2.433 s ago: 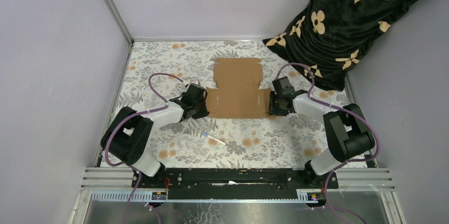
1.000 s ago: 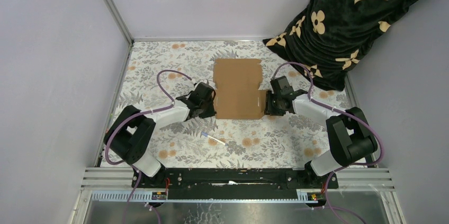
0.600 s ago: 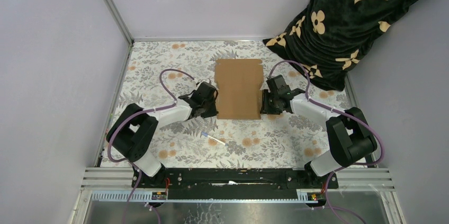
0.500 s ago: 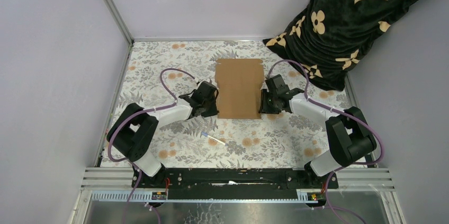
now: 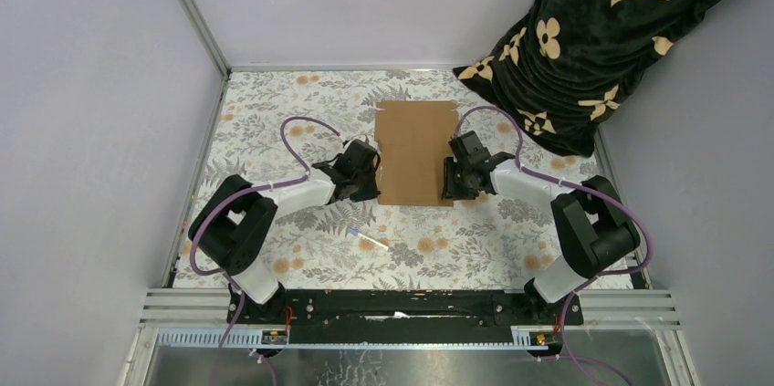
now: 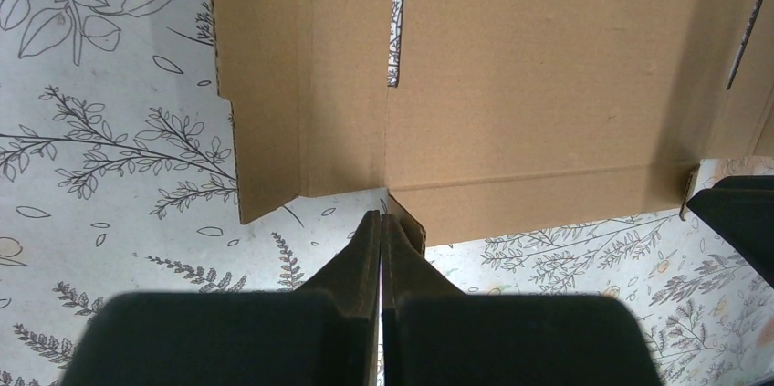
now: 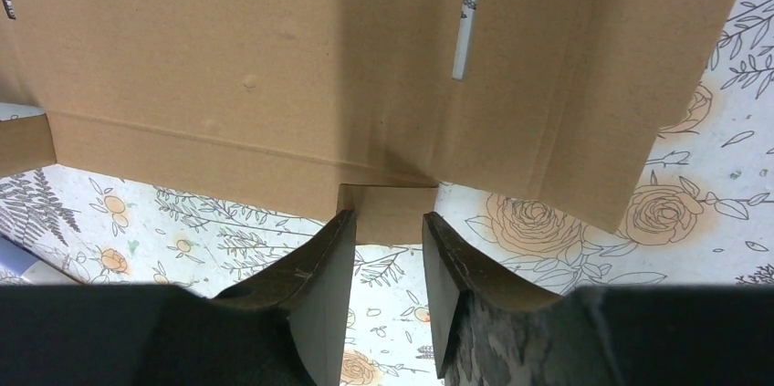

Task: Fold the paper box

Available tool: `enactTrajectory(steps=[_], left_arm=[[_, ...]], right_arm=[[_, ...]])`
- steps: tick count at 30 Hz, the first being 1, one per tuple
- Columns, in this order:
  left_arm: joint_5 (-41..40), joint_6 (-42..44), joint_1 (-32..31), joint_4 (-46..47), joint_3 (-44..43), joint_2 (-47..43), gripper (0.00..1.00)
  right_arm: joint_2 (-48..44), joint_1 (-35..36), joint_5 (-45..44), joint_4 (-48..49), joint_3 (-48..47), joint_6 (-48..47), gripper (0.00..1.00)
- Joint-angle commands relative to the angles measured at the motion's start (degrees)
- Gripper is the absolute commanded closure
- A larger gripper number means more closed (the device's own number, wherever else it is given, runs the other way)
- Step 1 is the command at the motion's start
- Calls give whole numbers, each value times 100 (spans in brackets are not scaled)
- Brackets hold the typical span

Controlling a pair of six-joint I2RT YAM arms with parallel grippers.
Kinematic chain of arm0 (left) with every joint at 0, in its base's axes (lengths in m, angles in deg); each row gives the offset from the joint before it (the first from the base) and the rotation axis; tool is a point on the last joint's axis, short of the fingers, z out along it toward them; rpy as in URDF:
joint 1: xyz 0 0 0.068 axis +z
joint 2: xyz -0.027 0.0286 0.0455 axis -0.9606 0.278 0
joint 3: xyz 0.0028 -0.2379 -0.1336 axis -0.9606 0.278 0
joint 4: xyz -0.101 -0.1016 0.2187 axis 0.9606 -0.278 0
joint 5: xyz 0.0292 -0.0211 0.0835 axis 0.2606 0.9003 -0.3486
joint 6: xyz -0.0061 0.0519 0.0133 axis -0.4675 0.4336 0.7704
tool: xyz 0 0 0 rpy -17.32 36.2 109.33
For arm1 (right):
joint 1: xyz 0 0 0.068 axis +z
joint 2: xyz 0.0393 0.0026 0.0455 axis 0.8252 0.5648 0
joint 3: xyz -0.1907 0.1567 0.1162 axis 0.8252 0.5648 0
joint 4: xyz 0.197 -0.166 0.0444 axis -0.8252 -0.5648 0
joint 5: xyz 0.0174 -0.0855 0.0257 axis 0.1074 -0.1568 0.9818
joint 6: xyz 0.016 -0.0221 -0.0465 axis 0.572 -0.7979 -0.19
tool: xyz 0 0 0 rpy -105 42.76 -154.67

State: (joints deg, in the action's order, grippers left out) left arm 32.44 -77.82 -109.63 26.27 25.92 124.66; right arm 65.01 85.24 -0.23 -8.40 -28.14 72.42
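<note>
**Box lay lengthwise between both grippers, one at each near corner**

The left gripper (image 6: pixel 381 219) had its fingers pressed together, with nothing visible between them. Its tip sat right at the box (image 5: pixel 417 151), where the near edge met the left side panel. A small corner tab (image 6: pixel 410 224) lay just to the right of that tip. From this gripper the box spread ahead and to the right.

The box was a plain brown sheet, and its long axis ran straight away from the arm bases. The grippers therefore met its two long sides, not its ends. The left panel seemed tilted up off the cloth (image 5: pixel 274 130), though the wrist view did not settle that.

The right gripper (image 7: pixel 383 231) held a narrow gap between its fingers (image 7: pixel 333 254). Another small tab (image 7: pixel 388 211) sat at the mouth of that gap. It was not clear whether the pads were pressing on it. From here the box spread ahead and to the left.

Neither arm was nearer, since each was at its own side and near corner. I judged that the next fold would turn on this symmetry. Both sides would be worked inward across the short axis, toward the midline between the grippers.
</note>
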Motion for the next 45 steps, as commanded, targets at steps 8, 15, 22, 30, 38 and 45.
enactTrajectory(steps=[8, 15, 22, 30, 38, 45], left_arm=[[35, -37, -61, 103, -172, 62, 100], [48, -41, -57, 103, -191, 83, 100], [57, -41, -57, 105, -216, 99, 100], [121, -50, -79, 96, -310, 96, 98], [138, -76, -88, 97, -353, 110, 86], [202, -141, -129, 156, -446, 201, 73]], right_arm=[[265, 200, -176, 9, -359, 76, 59], [415, 349, -437, -151, -508, 39, 59], [637, 444, -553, -92, -406, 50, 59], [950, 597, -722, -67, -412, 78, 60], [1097, 650, -711, -21, -443, 92, 60], [1191, 675, -697, -15, -494, 93, 59]])
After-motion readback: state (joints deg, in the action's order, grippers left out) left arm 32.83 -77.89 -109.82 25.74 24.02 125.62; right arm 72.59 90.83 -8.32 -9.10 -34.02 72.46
